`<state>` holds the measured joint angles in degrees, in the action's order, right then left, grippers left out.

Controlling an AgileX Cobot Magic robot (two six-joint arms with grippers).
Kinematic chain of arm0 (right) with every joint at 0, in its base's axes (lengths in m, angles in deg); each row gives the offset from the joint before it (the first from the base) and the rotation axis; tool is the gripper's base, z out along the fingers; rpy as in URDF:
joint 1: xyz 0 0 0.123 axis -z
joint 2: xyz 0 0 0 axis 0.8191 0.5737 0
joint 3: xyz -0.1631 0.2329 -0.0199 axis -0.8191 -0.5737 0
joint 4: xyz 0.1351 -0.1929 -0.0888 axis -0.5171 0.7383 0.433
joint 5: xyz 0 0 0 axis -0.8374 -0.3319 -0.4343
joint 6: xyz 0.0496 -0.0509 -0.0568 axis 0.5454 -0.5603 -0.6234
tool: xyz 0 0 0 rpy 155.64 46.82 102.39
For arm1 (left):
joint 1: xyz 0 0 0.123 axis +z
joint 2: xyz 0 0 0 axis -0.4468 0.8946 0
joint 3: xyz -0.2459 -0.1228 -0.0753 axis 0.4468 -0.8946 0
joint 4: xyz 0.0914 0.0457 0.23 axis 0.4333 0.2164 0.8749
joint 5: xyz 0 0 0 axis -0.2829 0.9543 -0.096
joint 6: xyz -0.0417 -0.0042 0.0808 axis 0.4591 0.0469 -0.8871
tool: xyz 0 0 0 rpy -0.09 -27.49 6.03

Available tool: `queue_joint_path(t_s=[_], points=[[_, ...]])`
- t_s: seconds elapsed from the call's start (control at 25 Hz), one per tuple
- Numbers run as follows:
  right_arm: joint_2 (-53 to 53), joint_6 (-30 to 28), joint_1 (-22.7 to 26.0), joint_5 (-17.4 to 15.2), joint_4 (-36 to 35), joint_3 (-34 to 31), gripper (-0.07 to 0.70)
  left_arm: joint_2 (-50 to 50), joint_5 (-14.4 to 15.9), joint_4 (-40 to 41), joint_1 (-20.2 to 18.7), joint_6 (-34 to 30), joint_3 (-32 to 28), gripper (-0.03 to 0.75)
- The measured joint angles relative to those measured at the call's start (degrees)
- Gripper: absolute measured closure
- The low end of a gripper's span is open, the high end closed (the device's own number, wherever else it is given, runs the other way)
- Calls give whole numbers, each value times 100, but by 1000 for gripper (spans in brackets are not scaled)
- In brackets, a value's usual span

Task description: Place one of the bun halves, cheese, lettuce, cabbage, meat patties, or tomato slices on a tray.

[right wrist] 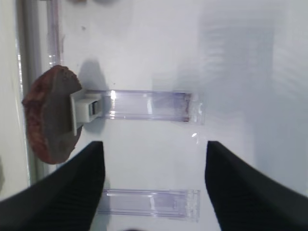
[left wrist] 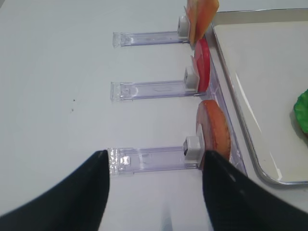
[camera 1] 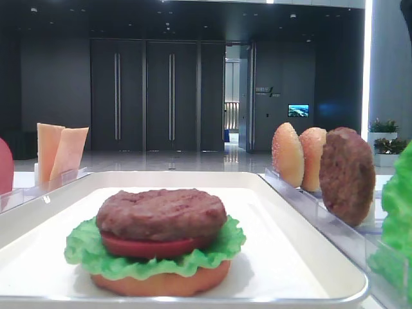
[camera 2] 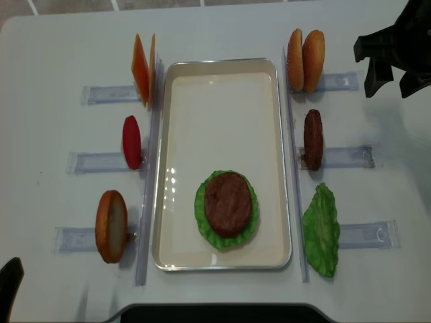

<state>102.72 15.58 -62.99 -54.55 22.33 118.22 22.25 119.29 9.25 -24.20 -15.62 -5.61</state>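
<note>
On the white tray [camera 2: 222,87] sits a stack: a flat bun base [camera 1: 161,283], lettuce [camera 2: 202,208], a tomato slice [camera 1: 151,246] and a meat patty [camera 2: 229,203] on top. My right gripper [camera 2: 389,84] hangs open and empty at the far right, beside the two domed bun halves [camera 2: 305,50]. In its wrist view an upright meat patty [right wrist: 50,115] stands to the left of the open right gripper [right wrist: 154,159]. My left gripper [left wrist: 155,163] is open and empty over a clear holder, next to an upright bun half [left wrist: 214,132].
Clear holders line both sides of the tray. On the left stand cheese slices [camera 2: 143,67], a tomato slice [camera 2: 132,141] and a bun half [camera 2: 111,225]. On the right are a patty [camera 2: 312,139] and a lettuce leaf [camera 2: 320,230]. No holder is empty.
</note>
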Motion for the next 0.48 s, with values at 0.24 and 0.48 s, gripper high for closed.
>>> queue_joint_path(t_s=[0.24,0.48], points=[[0,-194,193,-15,49,0,198,0,-5,0,0,0,0,251],[-12,-247,199,-16,51,0,198,0,-5,0,0,0,0,251]])
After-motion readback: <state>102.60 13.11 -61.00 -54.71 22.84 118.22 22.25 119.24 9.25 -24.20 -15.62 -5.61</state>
